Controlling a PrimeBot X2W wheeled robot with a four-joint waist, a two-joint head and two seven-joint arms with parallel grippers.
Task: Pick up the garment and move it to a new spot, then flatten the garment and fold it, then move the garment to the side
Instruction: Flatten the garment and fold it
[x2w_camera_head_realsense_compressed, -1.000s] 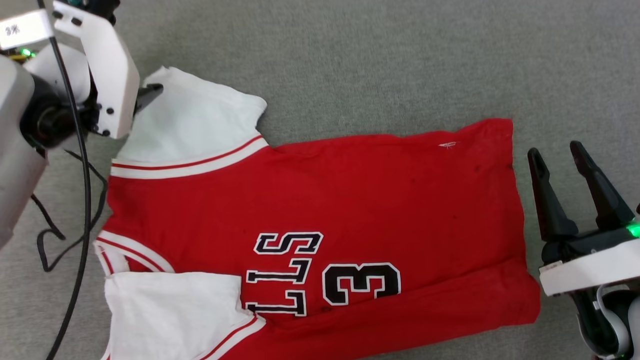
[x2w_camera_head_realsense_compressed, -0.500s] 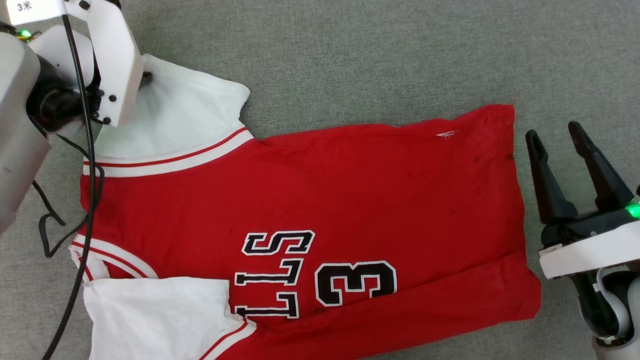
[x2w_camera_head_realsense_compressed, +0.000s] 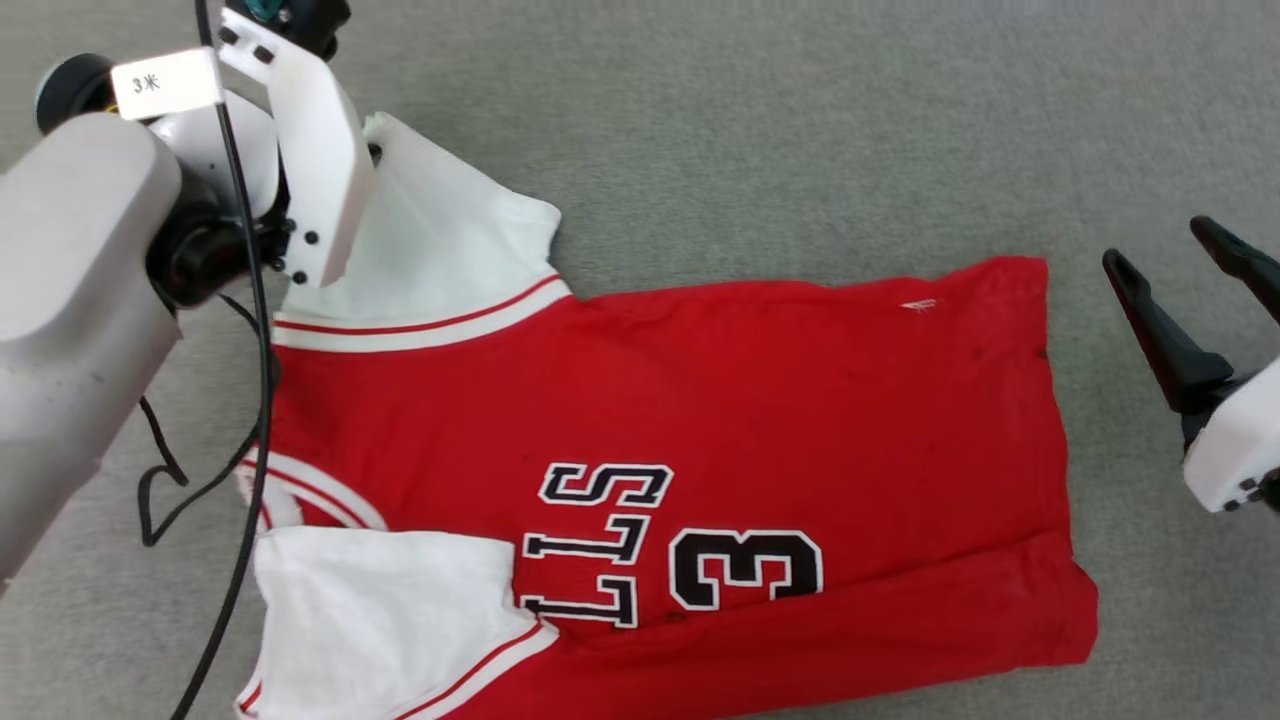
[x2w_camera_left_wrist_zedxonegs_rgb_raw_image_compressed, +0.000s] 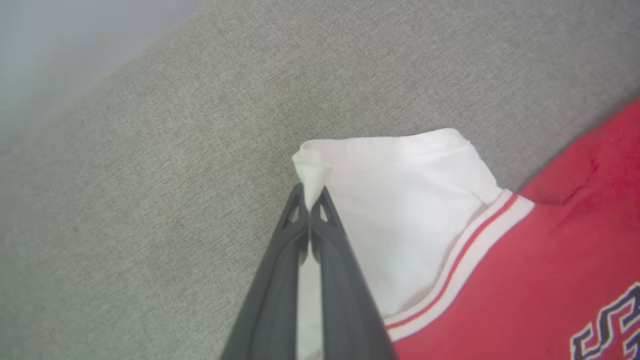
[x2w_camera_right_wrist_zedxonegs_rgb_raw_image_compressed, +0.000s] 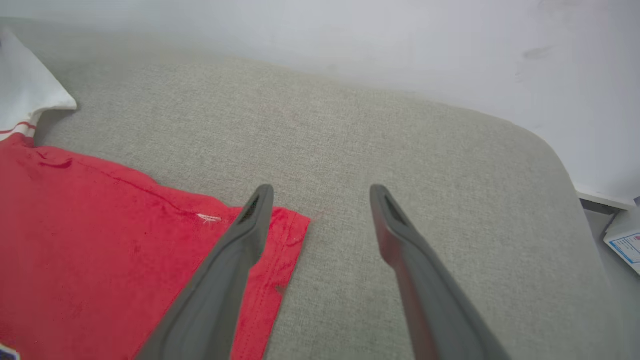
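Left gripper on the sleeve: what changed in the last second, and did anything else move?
The left gripper closed on a corner of the far white sleeve of the garment, pinching up a small peak of fabric. The right gripper stayed open beside the hem. The garment stayed spread flat; the head view's shift is camera motion.

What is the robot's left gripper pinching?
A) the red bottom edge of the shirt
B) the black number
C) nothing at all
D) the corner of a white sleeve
D: in the left wrist view the left gripper is closed on a corner of the white sleeve of the garment.
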